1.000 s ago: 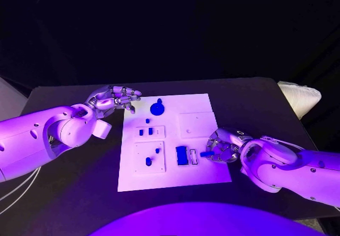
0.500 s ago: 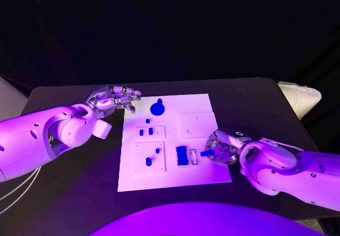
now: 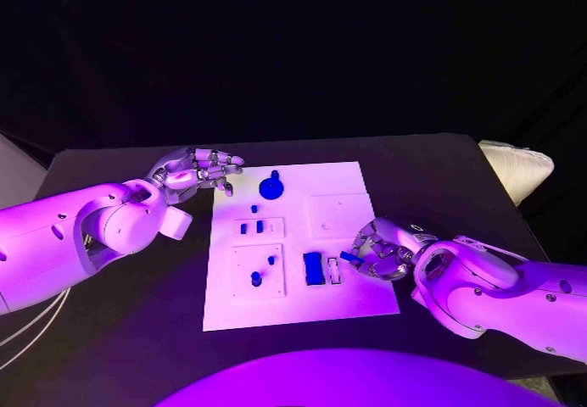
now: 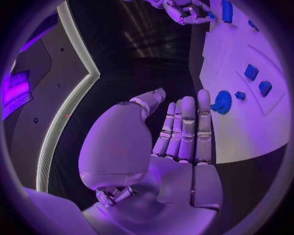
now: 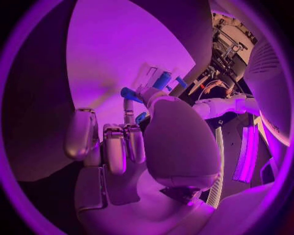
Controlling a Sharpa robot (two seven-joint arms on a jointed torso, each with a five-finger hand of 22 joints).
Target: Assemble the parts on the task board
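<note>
Right hand (image 3: 382, 254) pinches a small blue part (image 3: 351, 256) at the task board (image 3: 349, 182)'s right edge, the empty slot (image 3: 334, 270) just beside it boardward. Left hand (image 3: 196, 172) idle, fingers loosely spread, off the far-left corner.

The head camera looks steeply down from above on the black bench (image 3: 122, 339) and the whole white board (image 3: 349, 182), both arms reaching in from the sides. Each wrist camera sits close behind its own hand, looking along the fingers (image 4: 186, 127) toward the board. All three views share the board; the left wrist view also catches the right hand (image 4: 183, 10) across it.
</note>
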